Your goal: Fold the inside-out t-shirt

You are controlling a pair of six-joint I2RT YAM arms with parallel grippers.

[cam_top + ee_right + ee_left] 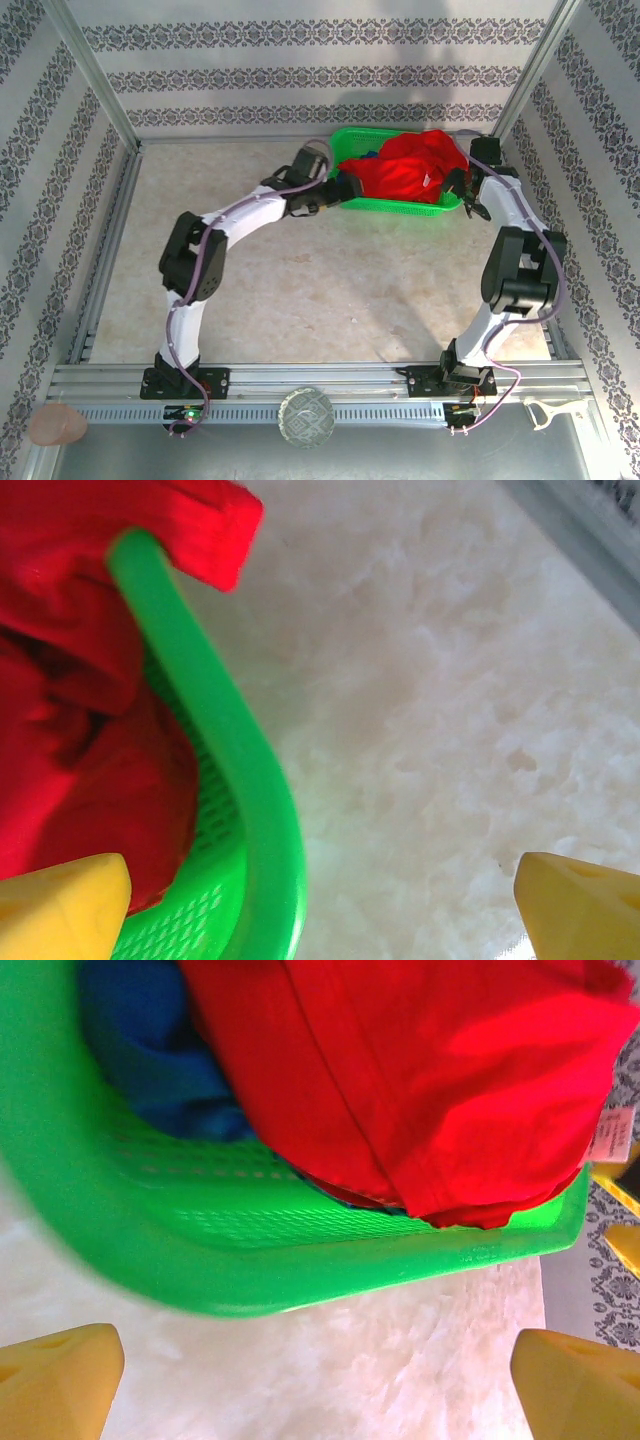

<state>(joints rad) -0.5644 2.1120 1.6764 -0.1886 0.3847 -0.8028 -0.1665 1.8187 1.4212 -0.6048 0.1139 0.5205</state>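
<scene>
the red t-shirt (405,165) lies heaped in the green basket (400,208). left claw (315,1350) and right claw (320,872) gape wide, empty.

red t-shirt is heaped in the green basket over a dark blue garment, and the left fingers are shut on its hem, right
Not quite. The left wrist view shows the left fingers open and short of the green basket, gripping nothing. The rest holds: the red t-shirt is heaped in the basket over the dark blue garment.
</scene>
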